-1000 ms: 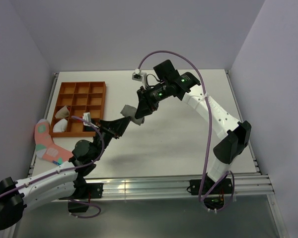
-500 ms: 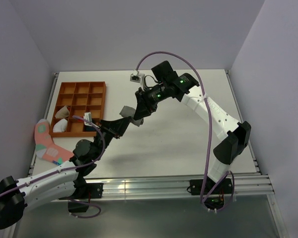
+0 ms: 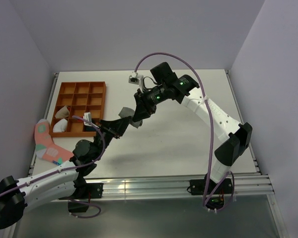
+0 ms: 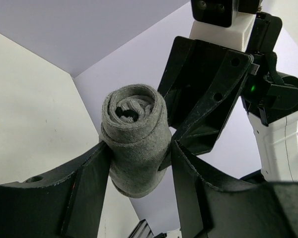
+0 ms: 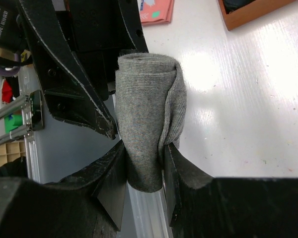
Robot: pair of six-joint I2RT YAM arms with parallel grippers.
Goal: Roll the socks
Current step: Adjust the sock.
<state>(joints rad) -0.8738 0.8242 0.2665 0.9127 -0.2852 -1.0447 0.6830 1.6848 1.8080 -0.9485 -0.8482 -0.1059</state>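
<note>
We see the grey sock (image 4: 134,119) rolled tight, up off the table (image 3: 179,139). Only the right gripper (image 5: 144,154) clamps it, with the left gripper still part open around it, likely a handover that stops it unrolling.

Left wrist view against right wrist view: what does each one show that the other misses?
Only the left wrist view shows the spiral end of the rolled grey fabric sock. Only the right wrist view shows the flat pink sock and a corner of the orange tray. Both show that roll pinched by the right tool, with the left tool still part open around it.
</note>
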